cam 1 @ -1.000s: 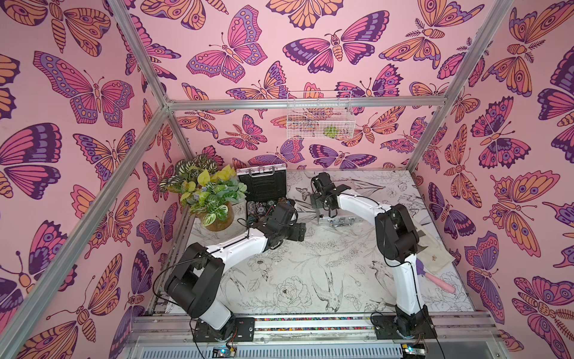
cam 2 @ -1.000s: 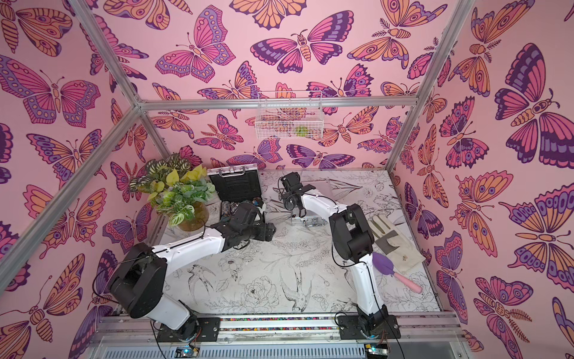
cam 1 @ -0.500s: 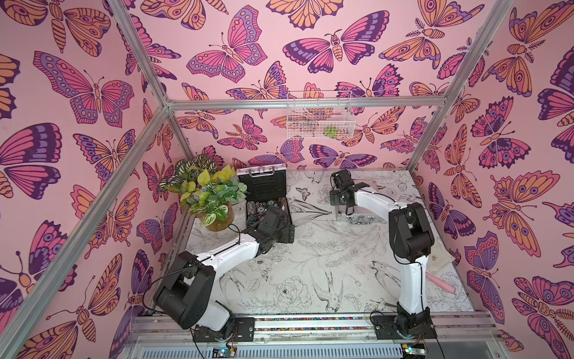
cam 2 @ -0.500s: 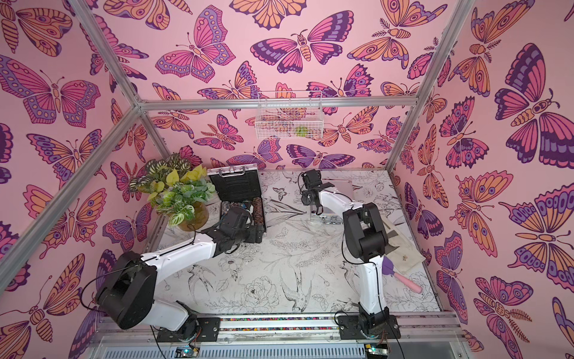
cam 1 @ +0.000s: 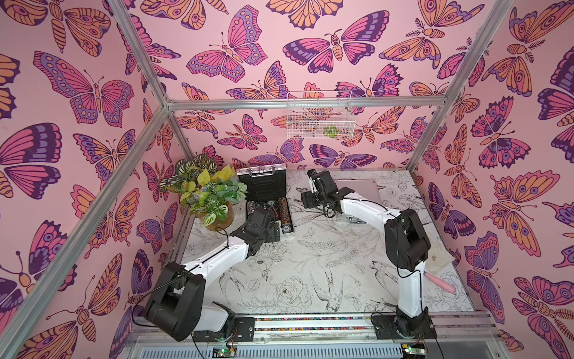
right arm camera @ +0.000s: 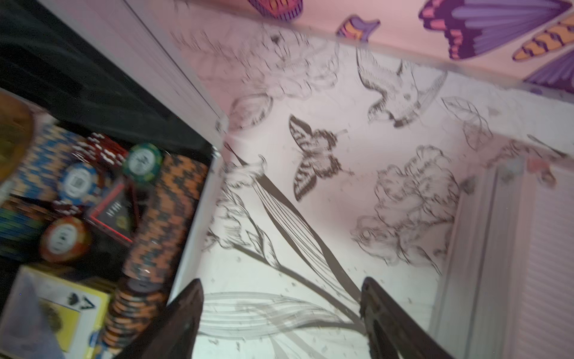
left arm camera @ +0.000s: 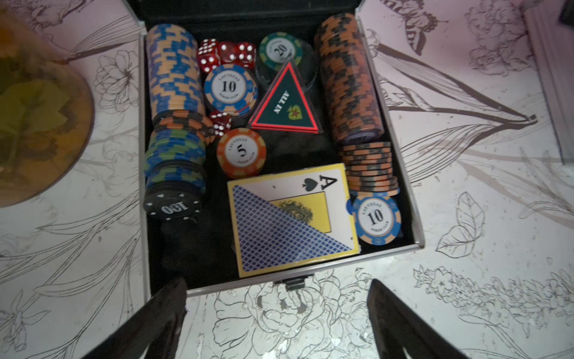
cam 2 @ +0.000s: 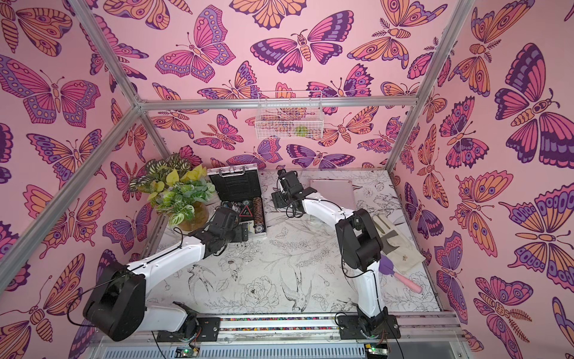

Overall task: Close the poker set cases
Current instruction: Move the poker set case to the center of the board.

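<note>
You are about halfway, as I read it. Take the far wall as twelve on the worktop (cam 1: 310, 264). The closed case (cam 1: 360, 190) lies flat at about one o'clock with its ribbed silver top up. Whether its latches are fastened cannot be told from these views. The open case (left arm camera: 372, 256) sits at about eleven o'clock, just beside the potted plant (cam 1: 211, 192) at ten, and it is the one still to do. Its lid (cam 1: 261, 184) stands upright along the far edge, black lining facing you and handle on top.

Inside, the tray is full. Rows of chips (left arm camera: 348, 77) stand on edge down both sides, and between them are red dice (left arm camera: 228, 52), a triangular "ALL IN" marker (left arm camera: 285, 102) and a card deck (left arm camera: 292, 223) showing the ace of spades. A few chips lie flat and loose in the middle. They may sit proud of the rim, so the lid might not seat at once.

Your left hand (left arm camera: 276, 289) hangs over the near rim of the open case, at its six o'clock, fingers wide apart and holding nothing. Your right hand (right arm camera: 281, 284) hovers over bare worktop between the two cases, near twelve, also spread and empty, though its view is blurred.
</note>
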You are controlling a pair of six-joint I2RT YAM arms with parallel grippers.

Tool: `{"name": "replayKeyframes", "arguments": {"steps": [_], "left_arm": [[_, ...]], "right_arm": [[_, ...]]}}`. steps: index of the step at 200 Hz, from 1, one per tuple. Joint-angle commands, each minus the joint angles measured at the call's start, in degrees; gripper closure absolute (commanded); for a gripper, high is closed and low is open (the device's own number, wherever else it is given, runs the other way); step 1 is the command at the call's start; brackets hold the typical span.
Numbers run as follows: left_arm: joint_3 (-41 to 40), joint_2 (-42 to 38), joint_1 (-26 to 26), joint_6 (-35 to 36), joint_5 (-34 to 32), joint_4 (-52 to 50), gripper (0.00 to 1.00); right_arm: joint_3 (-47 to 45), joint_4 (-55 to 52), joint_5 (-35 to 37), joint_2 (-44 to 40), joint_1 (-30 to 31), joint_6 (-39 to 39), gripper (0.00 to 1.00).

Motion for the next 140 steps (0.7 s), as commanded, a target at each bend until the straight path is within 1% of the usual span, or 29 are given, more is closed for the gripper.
{"name": "replayKeyframes", "arguments": {"steps": [1,42,94,113,120,140], "left_arm": [[-1.48,-0.75,1.14,-1.76,-0.85,-2.34,0.09],[-3.44,-1.45,1.81,-3.14,-0.74,-2.73,0.09],[-4.8,-2.91,2.34,-3.56,-1.09,-4.2,0.09],[-5.46,-3.7,2.55,-3.72,-1.31,-4.47,0.09],[-5.71,-4.02,2.6,-3.8,-1.35,-4.52,0.09],[-6.15,-4.81,2.82,-3.59,-1.09,-4.67,0.09]], "right_arm": [[0.69,10.2,-7.12,-0.25,0.01,1.82,0.21],[5.73,17.79,-11.89,5.24,0.14,3.11,0.24],[11.05,22.81,-12.88,10.15,0.48,3.15,0.29],[12.25,24.77,-12.06,11.51,0.79,2.94,0.33],[12.64,25.51,-11.55,11.98,1.0,2.9,0.37],[13.75,27.67,-10.4,13.43,1.33,2.57,0.42]]}}
